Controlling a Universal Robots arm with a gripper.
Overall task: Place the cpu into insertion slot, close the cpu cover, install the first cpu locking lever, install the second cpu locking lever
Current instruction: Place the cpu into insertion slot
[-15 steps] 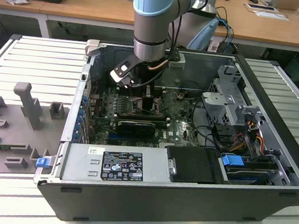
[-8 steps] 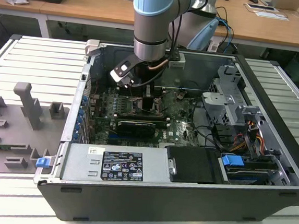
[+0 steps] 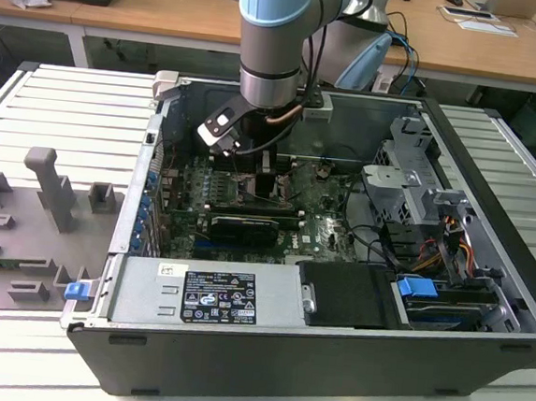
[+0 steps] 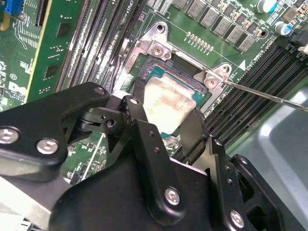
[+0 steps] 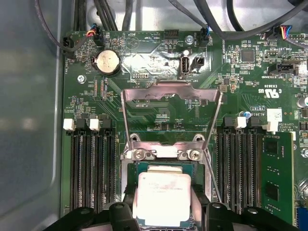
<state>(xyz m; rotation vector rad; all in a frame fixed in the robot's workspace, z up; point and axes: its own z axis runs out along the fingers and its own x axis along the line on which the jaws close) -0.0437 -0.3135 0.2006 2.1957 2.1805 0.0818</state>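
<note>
The gripper clamped the cpu between its two black fingers, one on each opposite edge. The chip lay flat inside the frame of the insertion slot; whether it was fully seated could not be told. Past the slot's hinged edge, the cpu cover stood swung open. A thin locking lever stuck out from one slot corner. Black memory slots flanked the slot on both sides.
</note>
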